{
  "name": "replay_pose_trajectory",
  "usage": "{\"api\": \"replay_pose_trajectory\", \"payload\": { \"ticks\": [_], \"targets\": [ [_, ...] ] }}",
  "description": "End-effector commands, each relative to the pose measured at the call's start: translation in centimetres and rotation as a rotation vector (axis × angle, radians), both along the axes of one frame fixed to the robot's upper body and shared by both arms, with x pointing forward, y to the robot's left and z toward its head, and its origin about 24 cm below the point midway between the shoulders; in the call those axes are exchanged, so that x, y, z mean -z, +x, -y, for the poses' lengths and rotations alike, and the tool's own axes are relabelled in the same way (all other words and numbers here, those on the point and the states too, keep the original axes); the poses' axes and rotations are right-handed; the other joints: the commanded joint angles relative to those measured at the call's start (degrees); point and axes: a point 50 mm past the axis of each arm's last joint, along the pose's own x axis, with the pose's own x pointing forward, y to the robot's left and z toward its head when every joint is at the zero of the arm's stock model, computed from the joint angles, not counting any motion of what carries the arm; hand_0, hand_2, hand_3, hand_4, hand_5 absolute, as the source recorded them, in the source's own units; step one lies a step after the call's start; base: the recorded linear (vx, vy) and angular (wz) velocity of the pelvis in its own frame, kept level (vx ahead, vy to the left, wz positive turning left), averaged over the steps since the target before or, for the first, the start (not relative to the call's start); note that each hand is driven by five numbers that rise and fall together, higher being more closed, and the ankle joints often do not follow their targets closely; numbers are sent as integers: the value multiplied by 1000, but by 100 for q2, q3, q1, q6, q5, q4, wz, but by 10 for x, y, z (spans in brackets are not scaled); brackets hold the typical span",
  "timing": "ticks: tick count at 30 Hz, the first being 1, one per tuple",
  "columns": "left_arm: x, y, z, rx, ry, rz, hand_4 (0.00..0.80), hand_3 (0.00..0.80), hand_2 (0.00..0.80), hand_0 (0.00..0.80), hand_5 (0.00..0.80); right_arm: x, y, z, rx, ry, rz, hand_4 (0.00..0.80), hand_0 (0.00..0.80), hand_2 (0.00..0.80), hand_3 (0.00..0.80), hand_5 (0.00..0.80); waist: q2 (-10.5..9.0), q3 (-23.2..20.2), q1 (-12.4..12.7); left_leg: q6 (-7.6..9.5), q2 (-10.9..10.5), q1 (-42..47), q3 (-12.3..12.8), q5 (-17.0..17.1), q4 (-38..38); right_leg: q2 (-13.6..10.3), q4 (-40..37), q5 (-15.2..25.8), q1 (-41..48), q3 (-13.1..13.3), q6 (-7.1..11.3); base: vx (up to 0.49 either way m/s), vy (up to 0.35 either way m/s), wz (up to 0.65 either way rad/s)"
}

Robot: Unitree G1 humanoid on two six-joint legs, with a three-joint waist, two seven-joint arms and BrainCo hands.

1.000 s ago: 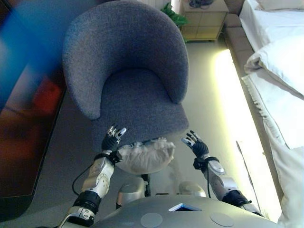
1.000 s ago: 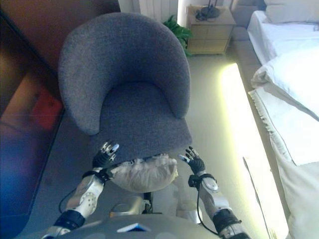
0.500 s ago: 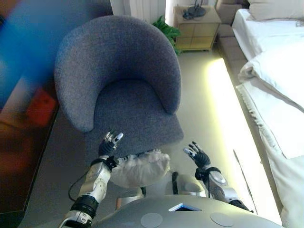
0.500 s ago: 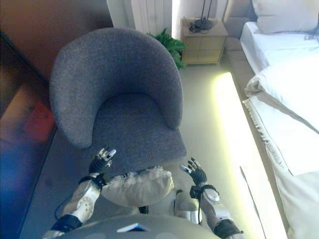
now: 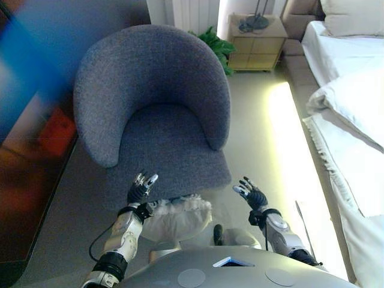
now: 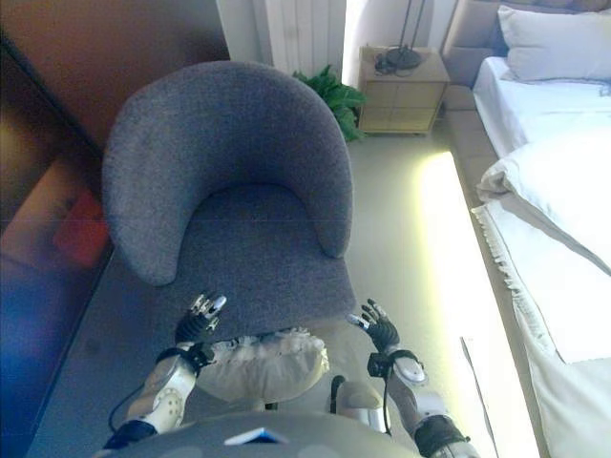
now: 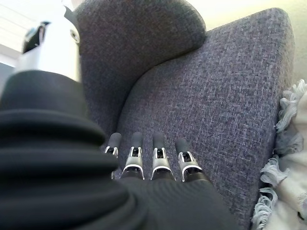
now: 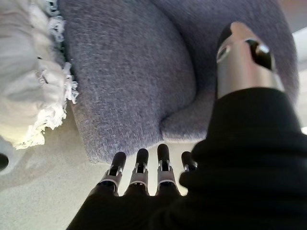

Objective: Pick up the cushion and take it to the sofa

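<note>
Grey woven fabric covers the round-backed armchair (image 5: 157, 114) ahead; the cream fringed cushion (image 5: 178, 211) lies close to the robot's body at the seat's front edge, between the 2 hands. The left hand (image 5: 141, 187) hangs apart from the cushion's left end, fingers straight and spread, gripping nothing; the right hand (image 5: 251, 193) hangs apart from the cushion's right end, fingers likewise extended. This placement suggests the cushion is not carried yet. Compared with 0.5 s ago, the view has shifted slightly; the arrangement of hands and cushion is unchanged. A white bed (image 5: 351, 102) lies to the right.
</note>
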Motion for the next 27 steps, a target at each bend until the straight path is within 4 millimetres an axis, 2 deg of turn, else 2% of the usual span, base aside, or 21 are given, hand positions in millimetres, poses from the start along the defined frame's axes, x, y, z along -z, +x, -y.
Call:
{"api": "replay_pose_trajectory", "payload": {
  "ticks": [1, 4, 8, 11, 13, 15, 16, 18, 21, 22, 23, 24, 26, 27],
  "targets": [
    [-11, 14, -4, -5, 16, 76, 0, 0, 0, 0, 0, -19, 28, -7, -46, 9, 129, 0, 0, 0, 0, 0, -303, 132, 30, 233, -156, -478, 28, 684, 429, 21, -754, 745, 699, 125, 62, 68, 152, -8],
    [-9, 16, 1, -13, -3, 51, 0, 0, 0, 0, 0, -18, 29, -4, -33, 2, 117, 0, 0, 0, 0, 0, -218, 22, -8, 264, -188, -134, -67, 430, -126, -108, -739, 711, 667, 70, 149, 79, 165, -14],
    [-5, 12, 2, 19, 9, 43, 0, 0, 0, 0, 0, -17, 27, -8, -36, 18, 116, 0, 0, 0, 0, 0, -97, -41, -43, 322, -272, 106, -123, 345, -384, -202, -548, 696, 583, -2, 252, 59, 132, -8],
    [-4, 12, 0, 42, 33, 48, 0, 0, 0, 0, 0, -17, 28, -18, -48, 35, 120, 0, 0, 0, 0, 0, -52, 4, -59, 484, -369, 104, -65, 284, -369, -295, 119, 806, 343, -47, 386, 11, 88, -9],
    [-6, 13, -5, 40, 46, 51, 0, 0, 0, 0, 0, -17, 27, -23, -56, 48, 119, 0, 0, 0, 0, 0, -25, 97, -89, 534, -367, 145, 22, 261, -358, -267, 657, 941, 69, -120, 481, -4, 28, 0],
    [-7, 14, -10, 29, 49, 56, 0, 0, 0, 0, 0, -17, 26, -26, -72, 56, 117, 0, 0, 0, 0, 0, -46, 139, -115, 512, -357, 202, 73, 267, -405, -190, 503, 964, 22, -104, 469, 26, -32, -7],
    [-10, 17, -12, 17, 42, 74, 0, 0, 0, 0, 0, -17, 25, -27, -83, 64, 118, 0, 0, 0, 0, 0, -89, 171, -152, 462, -374, 248, 78, 258, -423, -49, -76, 900, 80, -52, 367, 57, -76, -20],
    [-14, 21, -14, 0, 43, 89, 0, 0, 0, 0, 0, -16, 23, -27, -89, 69, 113, 0, 0, 0, 0, 0, -91, 237, -142, 451, -377, 217, 56, 251, -388, -4, -257, 777, 155, -109, 258, 40, -92, -12],
    [-14, 21, -7, -26, 8, 106, 0, 0, 0, 0, 0, -18, 29, -29, -124, 47, 126, 0, 0, 0, 0, 0, -201, 279, -34, 361, -387, -45, 115, 203, 45, -7, -642, 849, 262, -90, 146, -17, -111, -1],
    [-14, 21, -6, -22, 5, 107, 0, 0, 0, 0, 0, -18, 30, -28, -122, 45, 127, 0, 0, 0, 0, 0, -216, 287, -21, 334, -368, -90, 149, 224, 128, -6, -683, 863, 286, -87, 136, 21, -101, 6],
    [-14, 21, -1, 6, 4, 105, 0, 0, 0, 0, 0, -18, 34, -25, -95, 40, 128, 0, 0, 0, 0, 0, -280, 316, 15, 231, -219, -246, 300, 364, 407, 0, -793, 895, 406, -106, 109, 38, -74, 15],
    [-13, 19, 1, 19, 6, 102, 0, 0, 0, 0, 0, -18, 34, -23, -80, 39, 126, 0, 0, 0, 0, 0, -310, 314, 22, 193, -82, -310, 335, 476, 488, 3, -810, 891, 445, -116, 84, 53, -51, 23],
    [-13, 18, 2, 21, 3, 99, 0, 0, 0, 0, 0, -19, 34, -23, -72, 41, 122, 0, 0, 0, 0, 0, -329, 296, 8, 151, 66, -314, 285, 638, 469, 13, -842, 886, 494, -94, 58, 62, 36, 18],
    [-14, 18, 2, 6, -8, 99, 0, 0, 0, 0, 0, -18, 31, -22, -77, 38, 115, 0, 0, 0, 0, 0, -351, 258, -31, 109, 263, -271, 223, 819, 390, 16, -894, 886, 554, -33, 42, 92, 100, 9]
  ]
}}
